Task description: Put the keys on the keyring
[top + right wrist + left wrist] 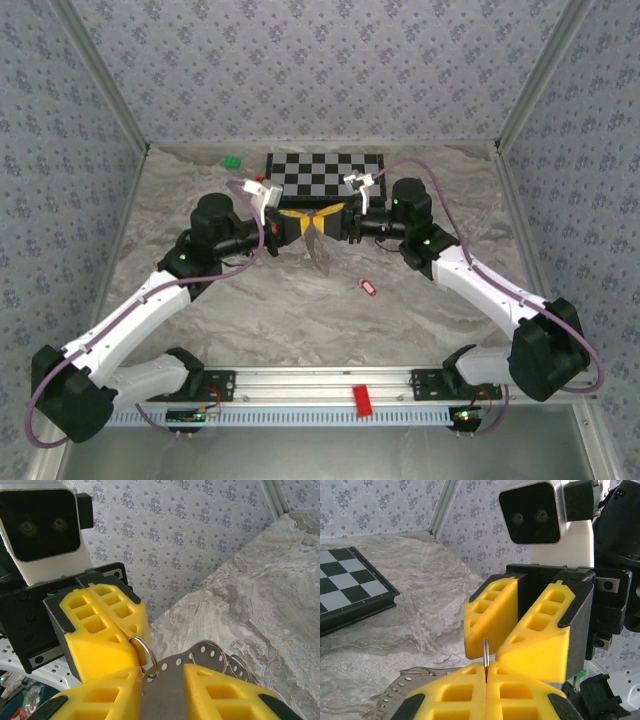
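Left gripper [486, 672] is clamped tight on the keyring [485, 652], which stands upright and edge-on above its fingertips. A perforated metal plate [395, 695] hangs below. Right gripper [162, 679] is partly spread, its fingers flanking the ring; whether they touch it is unclear. The red key [367, 288] lies flat just right of the tabletop's centre, its long axis running diagonally from back-left to front-right.
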You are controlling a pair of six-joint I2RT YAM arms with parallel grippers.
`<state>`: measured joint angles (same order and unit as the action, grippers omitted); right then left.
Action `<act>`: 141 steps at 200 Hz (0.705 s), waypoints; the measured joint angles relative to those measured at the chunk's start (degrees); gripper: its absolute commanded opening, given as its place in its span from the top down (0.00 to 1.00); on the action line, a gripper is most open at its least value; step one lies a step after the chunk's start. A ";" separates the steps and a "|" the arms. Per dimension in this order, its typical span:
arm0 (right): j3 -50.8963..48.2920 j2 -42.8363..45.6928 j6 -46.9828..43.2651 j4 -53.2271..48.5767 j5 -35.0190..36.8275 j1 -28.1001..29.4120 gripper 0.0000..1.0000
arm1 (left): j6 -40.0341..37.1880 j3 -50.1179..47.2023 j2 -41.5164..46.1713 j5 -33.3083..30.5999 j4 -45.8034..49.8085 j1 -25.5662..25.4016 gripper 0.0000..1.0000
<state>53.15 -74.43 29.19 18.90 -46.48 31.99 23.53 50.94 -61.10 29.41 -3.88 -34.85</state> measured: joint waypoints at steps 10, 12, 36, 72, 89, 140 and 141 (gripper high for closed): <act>0.00 0.00 -0.22 -0.13 -0.15 0.00 0.76 | -0.13 0.02 -0.22 0.20 0.11 0.00 1.00; 0.00 0.00 -0.26 -0.13 -0.26 0.00 0.76 | -0.15 0.02 -0.22 0.26 0.20 0.00 1.00; 0.11 -0.02 -0.35 -0.33 -0.94 0.00 0.78 | -0.20 0.24 -0.76 1.14 0.81 0.04 1.00; 1.05 -0.46 -0.50 -0.59 -1.75 0.00 0.84 | -0.46 0.92 -1.33 2.16 1.27 0.04 1.00; 1.36 -0.76 -0.83 -0.79 -2.08 0.00 0.93 | -0.61 1.22 -1.36 2.75 1.44 0.09 1.00; 1.64 -1.14 -1.55 -1.11 -2.45 -0.15 1.00 | -0.81 1.97 -1.75 2.97 2.82 0.66 0.92; 1.64 -1.14 -1.55 -1.11 -2.45 -0.15 1.00 | -0.81 1.97 -1.75 2.95 2.82 0.63 0.92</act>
<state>54.78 -75.57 27.64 17.78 -48.93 31.83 22.72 52.90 -62.85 32.36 -1.06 -34.22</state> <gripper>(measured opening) 0.040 0.045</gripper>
